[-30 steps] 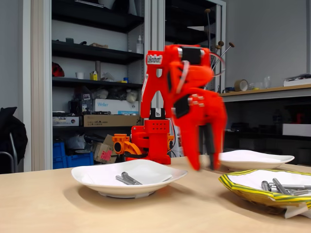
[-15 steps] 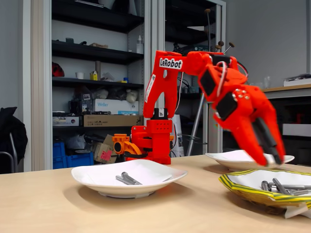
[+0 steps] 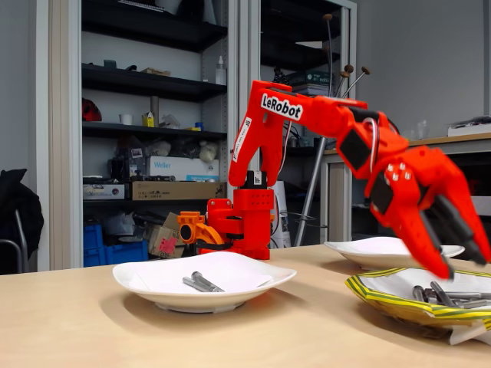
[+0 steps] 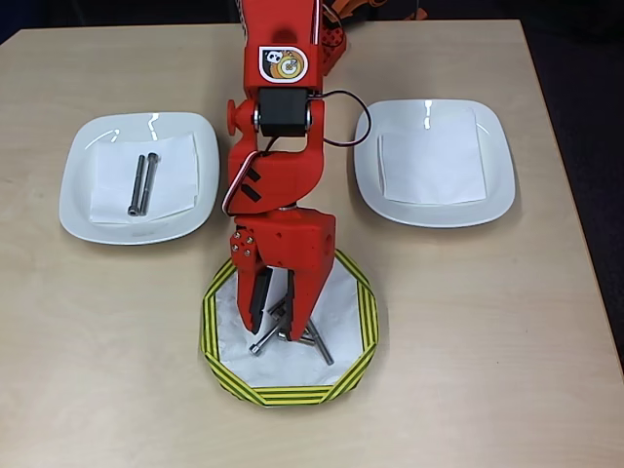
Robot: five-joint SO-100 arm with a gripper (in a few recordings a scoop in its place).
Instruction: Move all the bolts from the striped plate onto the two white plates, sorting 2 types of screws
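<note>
Your claw (image 4: 283, 310) is hanging, fingers apart and empty, over the striped plate (image 4: 363, 314), where several bolts (image 4: 290, 335) are waiting. Two long bolts (image 4: 142, 183) are lying on the left white plate (image 4: 83, 210); the right white plate (image 4: 492, 185) is holding none.

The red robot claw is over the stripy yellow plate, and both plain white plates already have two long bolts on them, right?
Not quite. The red gripper does hang over the yellow striped plate, but just one plain white plate holds two long grey metal bolts. In the overhead view, the other white plate carries a white paper square and no bolts.
</note>
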